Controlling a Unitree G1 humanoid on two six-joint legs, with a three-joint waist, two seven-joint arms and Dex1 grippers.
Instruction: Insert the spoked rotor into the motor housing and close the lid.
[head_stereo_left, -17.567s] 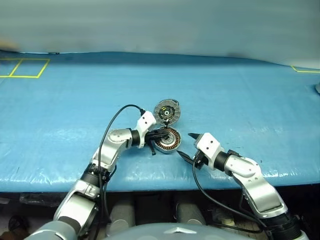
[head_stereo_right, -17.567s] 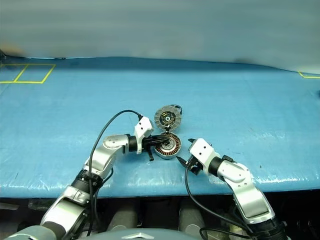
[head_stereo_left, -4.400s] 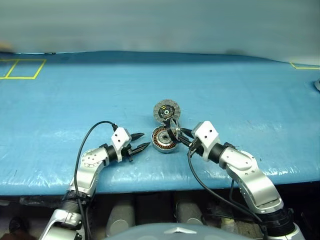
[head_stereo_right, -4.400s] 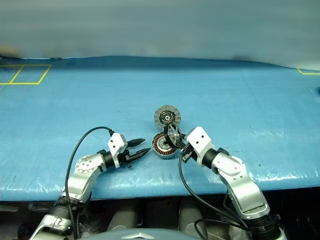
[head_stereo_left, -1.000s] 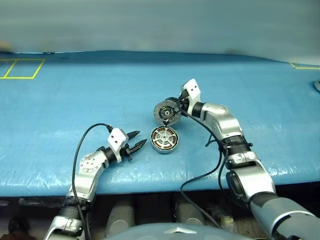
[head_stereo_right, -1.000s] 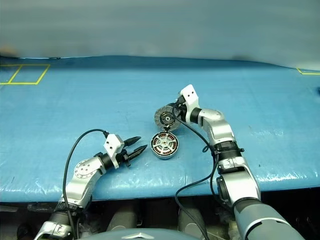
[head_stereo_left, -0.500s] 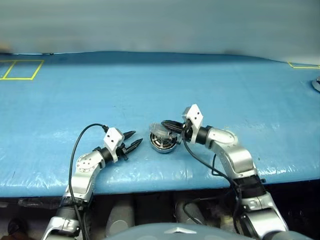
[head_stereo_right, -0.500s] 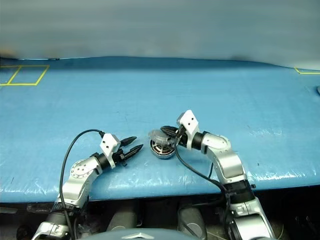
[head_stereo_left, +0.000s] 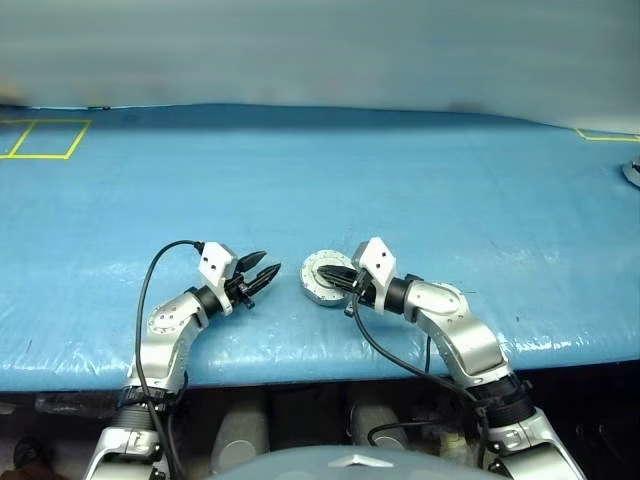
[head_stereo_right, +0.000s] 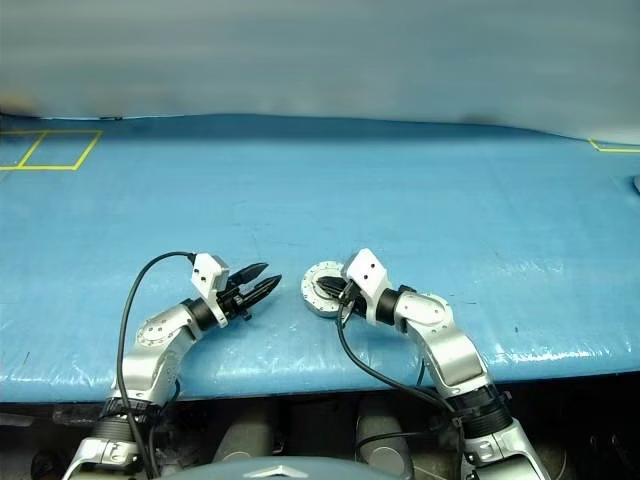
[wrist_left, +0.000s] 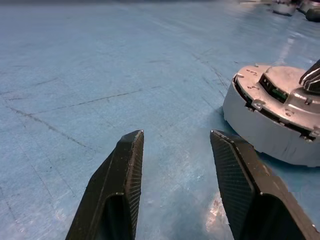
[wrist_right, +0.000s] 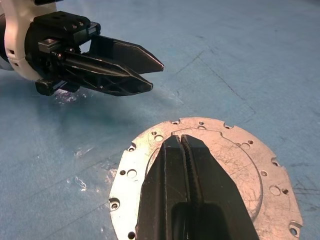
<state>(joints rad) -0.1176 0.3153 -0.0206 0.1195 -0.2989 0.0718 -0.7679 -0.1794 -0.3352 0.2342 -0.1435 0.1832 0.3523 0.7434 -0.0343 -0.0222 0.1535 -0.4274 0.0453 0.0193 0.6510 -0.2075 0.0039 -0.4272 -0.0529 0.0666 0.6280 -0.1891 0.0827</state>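
I see round silvery metal lid (wrist_right: 210, 172) down on housing; closed right gripper (wrist_right: 181, 150) pressing it, left gripper (wrist_left: 175, 150) half-open, empty. Next: confirm seating, withdraw.

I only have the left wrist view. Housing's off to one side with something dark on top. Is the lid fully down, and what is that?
Observer: Lid lies flat on the motor housing, plain silvery face up. The dark thing is the right gripper, shut, tips over the lid's raised centre.
Operator: Touching it?
Observer: Right wrist view shows the tips at the surface; contact can't be confirmed.
Operator: My gripper?
Observer: Left gripper is open, empty, beside the housing and apart from it on the blue table cover.
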